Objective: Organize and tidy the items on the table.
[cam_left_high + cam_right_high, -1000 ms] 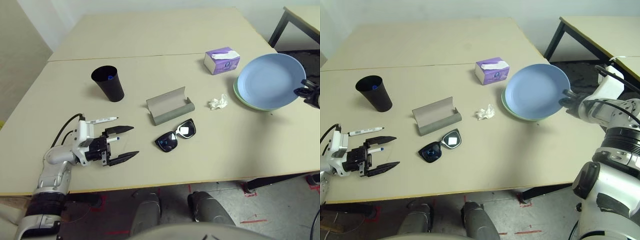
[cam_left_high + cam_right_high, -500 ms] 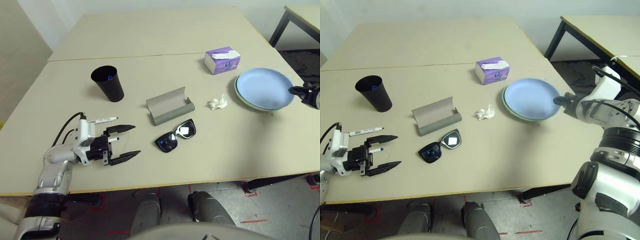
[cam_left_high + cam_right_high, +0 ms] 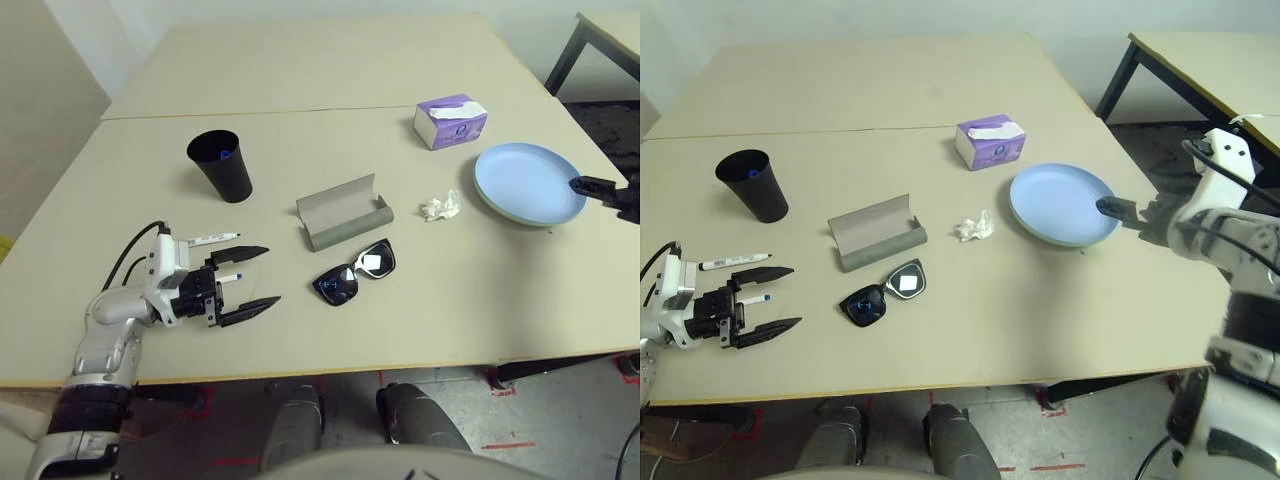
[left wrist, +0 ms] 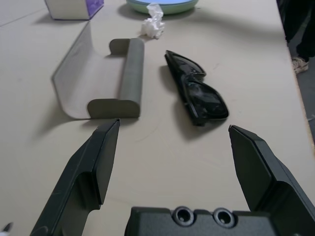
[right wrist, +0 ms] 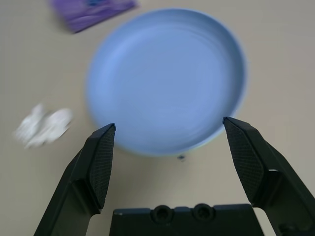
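Note:
On the pale table [image 3: 470,300] the blue plate [image 3: 527,183] lies flat on the green plate [image 4: 147,8] at the right. My right gripper [image 3: 1115,208] is open just off the plate's right rim, holding nothing; in the right wrist view its fingers [image 5: 101,162] flank the plate's near edge. A crumpled tissue [image 3: 440,207] lies left of the plates. The open grey glasses case [image 3: 343,212] and black sunglasses [image 3: 354,274] sit mid-table. A black cup [image 3: 220,165] with something blue inside stands at the left. My left gripper [image 3: 270,275] rests open beside a black-capped marker [image 3: 212,239].
A purple tissue box [image 3: 451,121] stands behind the plates. A seam [image 3: 300,111] crosses the table beyond the cup. A dark-legged table [image 3: 1200,60] stands off to the right. The table's front edge runs just below my left gripper.
The blue plate, held tilted a second ago, now lies flat on the green plate. My right gripper opened and let it go. The left arm stayed put.

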Robot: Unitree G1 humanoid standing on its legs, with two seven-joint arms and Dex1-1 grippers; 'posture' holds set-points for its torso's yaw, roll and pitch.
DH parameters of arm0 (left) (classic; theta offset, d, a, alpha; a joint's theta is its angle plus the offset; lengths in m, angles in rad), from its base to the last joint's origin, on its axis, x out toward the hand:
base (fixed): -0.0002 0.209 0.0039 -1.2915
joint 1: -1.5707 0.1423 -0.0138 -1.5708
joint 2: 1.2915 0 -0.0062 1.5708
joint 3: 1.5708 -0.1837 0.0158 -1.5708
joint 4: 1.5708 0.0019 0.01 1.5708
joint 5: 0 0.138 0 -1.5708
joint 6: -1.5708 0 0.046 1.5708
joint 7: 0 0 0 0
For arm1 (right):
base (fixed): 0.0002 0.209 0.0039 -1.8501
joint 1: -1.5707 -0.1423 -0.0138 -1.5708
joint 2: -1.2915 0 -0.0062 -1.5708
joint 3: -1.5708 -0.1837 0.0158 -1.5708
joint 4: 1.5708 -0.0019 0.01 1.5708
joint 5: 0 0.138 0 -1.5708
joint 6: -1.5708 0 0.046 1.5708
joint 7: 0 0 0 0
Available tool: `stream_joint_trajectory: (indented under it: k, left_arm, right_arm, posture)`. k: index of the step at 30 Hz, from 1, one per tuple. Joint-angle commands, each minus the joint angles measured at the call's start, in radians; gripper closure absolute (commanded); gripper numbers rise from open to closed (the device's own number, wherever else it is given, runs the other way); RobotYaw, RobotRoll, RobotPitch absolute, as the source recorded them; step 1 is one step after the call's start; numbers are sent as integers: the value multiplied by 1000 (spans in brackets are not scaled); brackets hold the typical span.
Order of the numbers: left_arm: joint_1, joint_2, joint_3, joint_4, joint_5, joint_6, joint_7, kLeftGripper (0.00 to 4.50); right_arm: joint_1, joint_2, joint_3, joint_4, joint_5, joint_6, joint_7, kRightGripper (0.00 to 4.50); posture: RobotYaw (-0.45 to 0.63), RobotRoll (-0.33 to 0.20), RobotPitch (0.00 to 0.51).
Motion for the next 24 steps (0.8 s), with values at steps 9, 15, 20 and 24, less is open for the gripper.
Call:
stream_joint_trajectory:
  k: [9,15,20,24]
  left_arm:
    - [2,25,2,-22,-3,31,-22,0]
    - [22,33,9,-78,-9,63,5,0]
    - [28,35,11,-91,-9,73,16,0]
    - [25,37,18,-76,-5,64,20,0]
  right_arm:
    - [478,198,127,-311,-161,-569,82,37]
    - [454,265,325,-179,-351,-863,53,37]
    - [330,315,416,-33,-404,-954,48,37]
    - [232,351,457,70,-420,-991,49,37]
  posture:
    - [-74,0,140]
    - [-65,0,133]
    - [-53,0,129]
    - [-49,0,129]
